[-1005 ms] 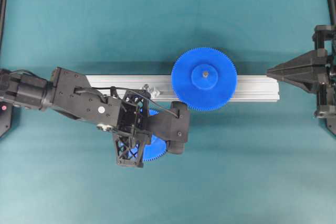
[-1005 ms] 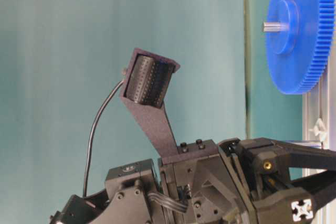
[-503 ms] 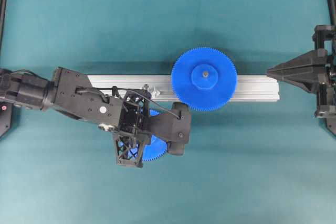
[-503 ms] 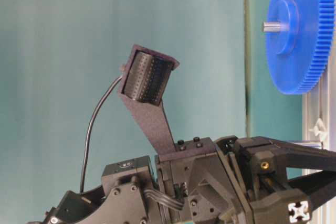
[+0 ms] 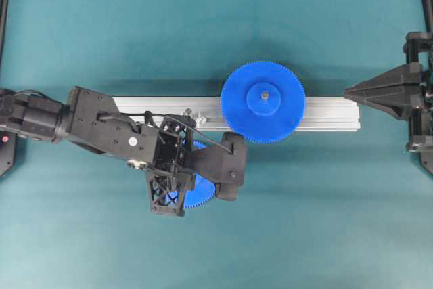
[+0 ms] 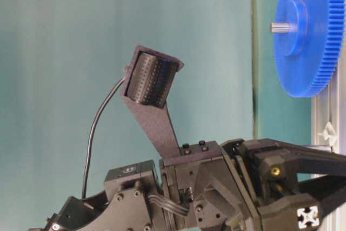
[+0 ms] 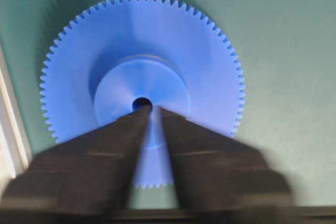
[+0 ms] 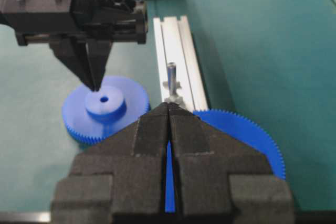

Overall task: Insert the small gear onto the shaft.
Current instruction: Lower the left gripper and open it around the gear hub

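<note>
Blue small gear (image 7: 142,100) lies flat under the left gripper (image 7: 151,109), fingertips slightly apart; right gripper (image 8: 168,107) closed.

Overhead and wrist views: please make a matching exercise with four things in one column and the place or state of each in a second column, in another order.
Things:
1. small gear
2. large gear
3. shaft
4. right hand

Places or states:
a. shut, holds nothing
b. upright on the rail, nothing on it
c. flat on the mat, beside the rail
d. over the rail, a pin tip at its hub

Pairs: 1-c, 2-d, 3-b, 4-a
</note>
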### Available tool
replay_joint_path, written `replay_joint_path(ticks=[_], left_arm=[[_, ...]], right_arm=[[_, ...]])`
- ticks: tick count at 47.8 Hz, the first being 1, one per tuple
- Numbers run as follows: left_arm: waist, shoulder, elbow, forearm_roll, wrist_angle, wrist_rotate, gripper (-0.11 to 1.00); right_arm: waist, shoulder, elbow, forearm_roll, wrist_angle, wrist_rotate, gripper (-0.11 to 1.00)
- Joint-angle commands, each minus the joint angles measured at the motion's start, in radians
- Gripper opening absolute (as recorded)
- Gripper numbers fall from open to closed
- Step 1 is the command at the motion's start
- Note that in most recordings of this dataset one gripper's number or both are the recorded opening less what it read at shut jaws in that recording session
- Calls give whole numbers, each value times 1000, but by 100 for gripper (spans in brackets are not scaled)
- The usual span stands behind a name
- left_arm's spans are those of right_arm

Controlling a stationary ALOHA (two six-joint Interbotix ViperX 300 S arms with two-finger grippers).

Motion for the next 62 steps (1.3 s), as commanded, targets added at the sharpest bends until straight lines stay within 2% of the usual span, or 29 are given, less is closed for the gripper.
replay_joint_path(ticks=[1,8,11,13,62], left_arm=[[-3,-14,-23,3,-5,0,38],[-3,-6,-28,3,-25,-38,80],[-5,-3,-28,3,-25,-52,91],[-3,0,-23,3,-21,-54,94],[11,14,8,3,-5,-66,94]], right_arm=[[-2,2,-21,2,-5,11,3],[-2,0,-20,2,-5,11,3],[-2,0,-20,2,-5,11,3],[-2,0,-21,2,-5,11,3],[-2,-9,-23,2,-5,12,3]])
